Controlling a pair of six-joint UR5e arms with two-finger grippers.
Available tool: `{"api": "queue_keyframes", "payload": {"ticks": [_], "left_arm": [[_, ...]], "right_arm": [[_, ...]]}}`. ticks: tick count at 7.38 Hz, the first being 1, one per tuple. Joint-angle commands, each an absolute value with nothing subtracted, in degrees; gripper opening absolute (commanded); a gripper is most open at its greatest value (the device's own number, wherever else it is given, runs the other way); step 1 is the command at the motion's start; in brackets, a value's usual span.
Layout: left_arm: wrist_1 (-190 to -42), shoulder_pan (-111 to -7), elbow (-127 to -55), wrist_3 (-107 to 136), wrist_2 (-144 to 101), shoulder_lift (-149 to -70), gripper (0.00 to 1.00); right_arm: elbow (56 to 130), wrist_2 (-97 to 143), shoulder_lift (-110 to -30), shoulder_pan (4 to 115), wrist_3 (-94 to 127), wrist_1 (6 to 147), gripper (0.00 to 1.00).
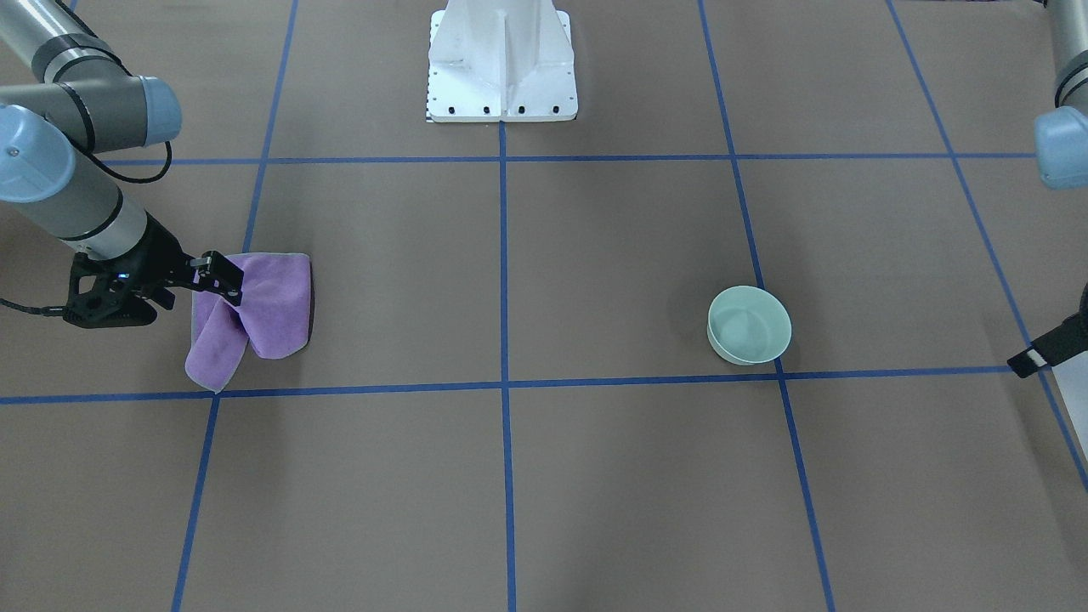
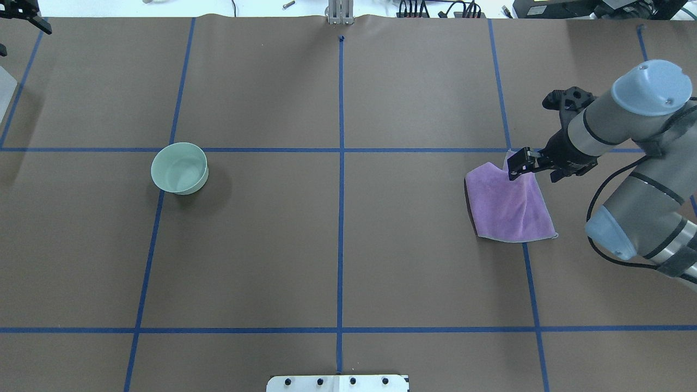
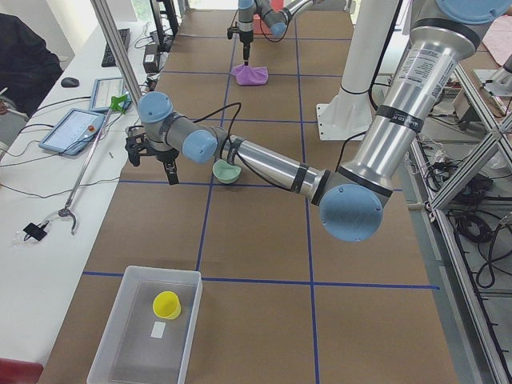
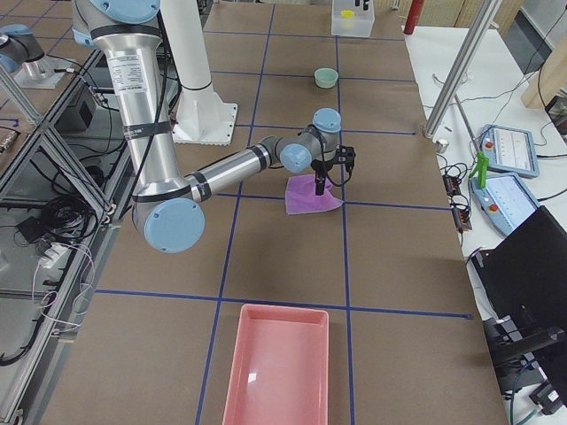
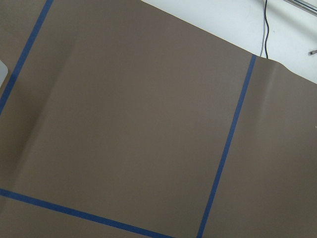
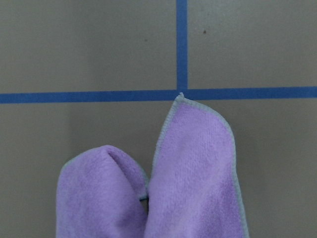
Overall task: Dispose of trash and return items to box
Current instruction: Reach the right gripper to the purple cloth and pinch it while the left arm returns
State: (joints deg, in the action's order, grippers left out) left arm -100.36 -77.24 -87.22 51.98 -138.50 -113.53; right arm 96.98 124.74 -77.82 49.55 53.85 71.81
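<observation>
A purple cloth [image 2: 509,204] lies on the brown table at my right side. My right gripper [image 2: 517,164] hovers open above it and does not hold it, as the right wrist view shows [image 6: 193,168]. It also shows in the front view [image 1: 255,319]. A mint-green bowl [image 2: 179,167] stands upright and empty on my left side. My left gripper [image 3: 152,164] hovers open and empty beyond the bowl, near the table's far left corner. The box [image 3: 144,332] is pale and holds a yellow cup [image 3: 166,304]; only its corner shows in the overhead view [image 2: 5,92].
A pink tray [image 4: 275,372] sits at the table's end on my right. The white robot pedestal [image 1: 501,64] stands at the near middle. Blue tape lines cross the table. Operators' tablets [image 3: 76,128] lie on the side bench.
</observation>
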Motion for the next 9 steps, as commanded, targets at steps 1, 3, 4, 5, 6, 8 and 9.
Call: {"api": "queue_keyframes", "payload": {"ticks": [1,3,4,5,6,8,9], "left_arm": [[-100.5,-74.6,-88.2,52.9,-137.0,-112.6,0.98],[-100.5,-73.7,-88.1,53.0,-136.0,-112.6,0.98],[-101.0,-71.3,-88.0,54.8,-134.1,-112.7,0.98],[-103.5,-68.0,-87.8,57.9,-130.6,-112.6,0.98],[-106.9,-65.0,-87.1,60.5,-129.6,-112.5,0.98],[-112.2,-59.6,-85.9,62.4,-125.5,-110.8,0.98],[-114.6,-57.9,-85.7,62.5,-125.0,-109.7,0.98]], "right_arm": [[93.1,124.5,-75.9,47.5,55.1,70.5,0.98],[93.0,124.7,-74.7,47.2,56.5,70.4,0.00],[93.6,124.8,-74.5,47.2,56.6,70.4,0.00],[94.5,125.2,-74.2,49.2,56.5,71.1,0.00],[95.9,127.7,-74.4,53.1,56.5,71.4,0.00],[97.3,131.6,-75.8,60.2,56.3,71.5,0.00],[97.5,133.1,-76.2,63.8,55.7,72.2,0.00]]}}
